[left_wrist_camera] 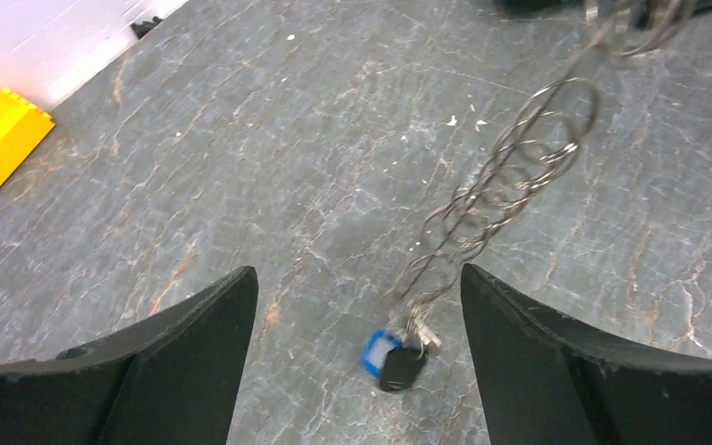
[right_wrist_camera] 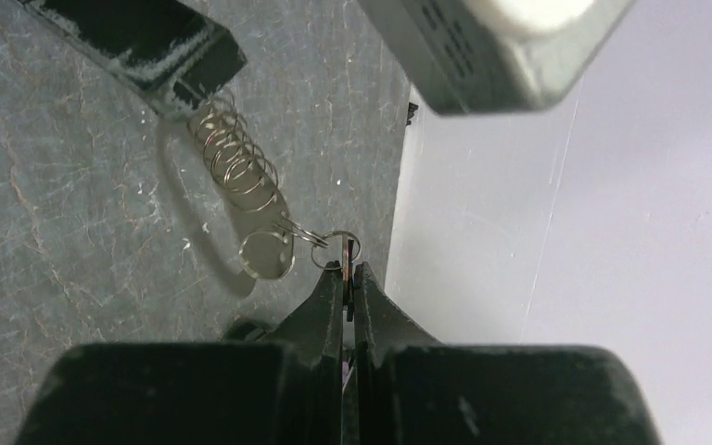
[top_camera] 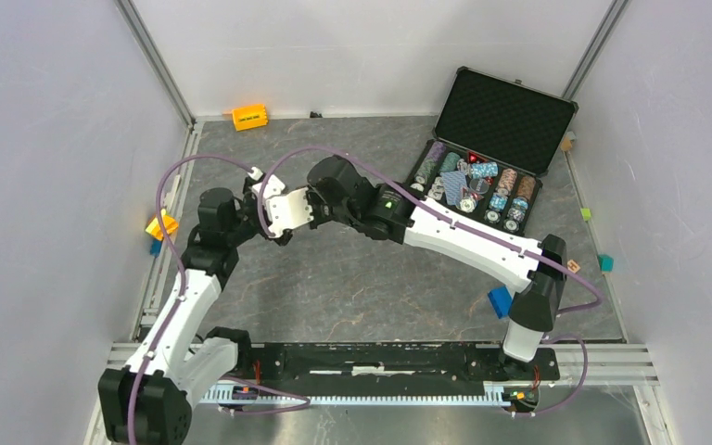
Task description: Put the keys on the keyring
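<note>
- Right gripper (right_wrist_camera: 347, 274): clamped fully closed on a thin flat piece at one end of the keyring.
- Left gripper (left_wrist_camera: 357, 278): spread wide, gripping nothing; much the nearer of the two to the keys.
- Keyring (left_wrist_camera: 496, 176): a chain of linked wire rings, long axis slanting from the right gripper's pinch down toward the left gripper.
- Keys (left_wrist_camera: 391, 360), blue and black: at the chain's low end, straight ahead between the left fingers, seemingly joined to it; blurred, so cannot tell whether resting on the table.

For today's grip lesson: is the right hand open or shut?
Shut. The right wrist view shows the right hand pinching a small metal ring, fingers pressed together.
</note>
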### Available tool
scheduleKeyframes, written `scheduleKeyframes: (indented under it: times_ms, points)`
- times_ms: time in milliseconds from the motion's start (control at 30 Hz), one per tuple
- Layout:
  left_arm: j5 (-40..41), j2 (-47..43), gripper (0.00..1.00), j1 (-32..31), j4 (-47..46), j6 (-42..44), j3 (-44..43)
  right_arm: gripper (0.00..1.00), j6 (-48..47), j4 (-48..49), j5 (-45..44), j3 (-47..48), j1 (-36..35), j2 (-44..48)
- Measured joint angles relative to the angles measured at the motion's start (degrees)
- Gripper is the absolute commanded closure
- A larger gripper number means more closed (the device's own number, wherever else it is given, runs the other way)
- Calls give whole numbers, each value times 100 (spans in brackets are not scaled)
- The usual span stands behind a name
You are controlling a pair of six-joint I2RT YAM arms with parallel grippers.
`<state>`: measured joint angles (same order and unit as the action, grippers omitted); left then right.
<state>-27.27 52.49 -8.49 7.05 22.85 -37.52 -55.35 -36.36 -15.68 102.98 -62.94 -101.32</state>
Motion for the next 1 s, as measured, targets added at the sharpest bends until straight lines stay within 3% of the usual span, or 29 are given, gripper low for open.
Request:
scheduleKeyframes:
  times_ms: [433,800,1000]
  points:
    - [-426,308,10,1364,-953,-748,-59,100,155,238,17,-446,269,136]
    - [140,798,9,1582,-1196,-1228,-455,100,262,120,61,431,118,-573]
    - [114,796,7,1582,-1193,-1252,-455,100,260,459,24,-361,190,-468]
